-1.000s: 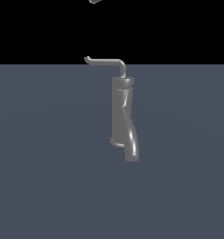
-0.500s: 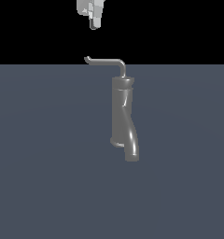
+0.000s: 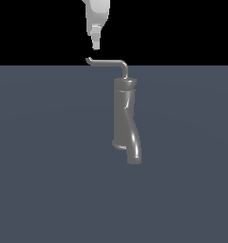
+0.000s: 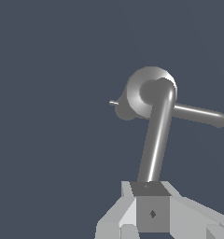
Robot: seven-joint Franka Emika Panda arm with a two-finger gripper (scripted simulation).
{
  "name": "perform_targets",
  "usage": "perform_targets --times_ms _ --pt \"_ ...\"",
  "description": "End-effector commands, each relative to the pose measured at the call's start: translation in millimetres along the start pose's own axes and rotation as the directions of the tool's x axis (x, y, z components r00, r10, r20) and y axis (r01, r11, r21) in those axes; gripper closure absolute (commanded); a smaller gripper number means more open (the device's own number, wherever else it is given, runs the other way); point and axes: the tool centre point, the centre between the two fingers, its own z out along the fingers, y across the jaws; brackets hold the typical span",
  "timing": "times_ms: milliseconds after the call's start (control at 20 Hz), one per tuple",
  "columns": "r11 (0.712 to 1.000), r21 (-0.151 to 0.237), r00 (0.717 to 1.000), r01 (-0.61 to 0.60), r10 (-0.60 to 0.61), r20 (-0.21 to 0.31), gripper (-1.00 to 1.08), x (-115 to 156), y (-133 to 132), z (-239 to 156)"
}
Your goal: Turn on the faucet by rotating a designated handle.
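The faucet [image 3: 124,116] stands on the desk [image 3: 40,166]; its handle [image 3: 106,62] juts sideways from the top. The tool [image 3: 96,45] hovers above the handle's upturned tip — fingers seemingly pressed together. Off-centre descent could slip past the rod.

Hand [image 3: 95,46] hovers just above handle [image 3: 108,63] tip, atop upright faucet [image 3: 125,119].

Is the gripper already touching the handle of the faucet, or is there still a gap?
Apart. In the exterior view, black background shows between the gripper and the handle just below it. The wrist view does not settle it.
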Motion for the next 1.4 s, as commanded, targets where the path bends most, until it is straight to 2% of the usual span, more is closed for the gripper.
perform_targets --times_ms 0,450,900,1350 --pt "0.999 0.002 0.999 -0.055 0.055 -0.004 1.08 -0.2 -8.9 9.4" --pt "0.985 0.007 0.985 -0.173 0.173 -0.013 1.08 -0.6 -27.4 31.5" --pt "0.981 0.008 0.981 -0.195 0.195 -0.015 1.08 -0.8 -30.8 35.9" --pt "0.981 0.008 0.981 -0.194 0.194 -0.015 1.08 -6.9 -7.4 36.2"
